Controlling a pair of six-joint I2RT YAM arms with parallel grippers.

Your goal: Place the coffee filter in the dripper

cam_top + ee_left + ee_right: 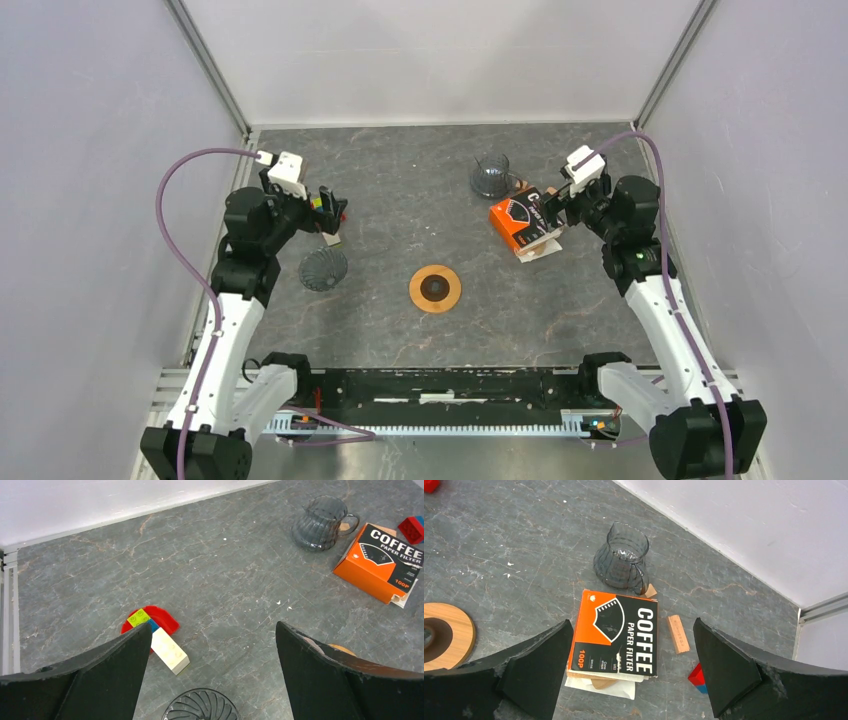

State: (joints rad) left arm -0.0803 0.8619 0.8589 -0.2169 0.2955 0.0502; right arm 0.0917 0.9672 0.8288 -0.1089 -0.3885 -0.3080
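The dripper (323, 268), a dark ribbed cone, stands on the table at the left; its rim shows at the bottom of the left wrist view (201, 707). My left gripper (333, 222) (214, 625) hovers just behind it, open and empty. The coffee filter (621, 690) is a white paper edge poking from the open end of the orange "COFFEE" box (616, 635) (520, 222). My right gripper (548, 212) (632, 621) hangs over that box, jaws wide apart, holding nothing.
A ribbed glass carafe (491, 175) (621, 555) stands behind the box. A tan disc with a dark centre (435, 288) lies mid-table. Toy bricks (170, 651) lie by the dripper. A wooden block (678, 633) and a red-blue brick (698, 677) lie right of the box.
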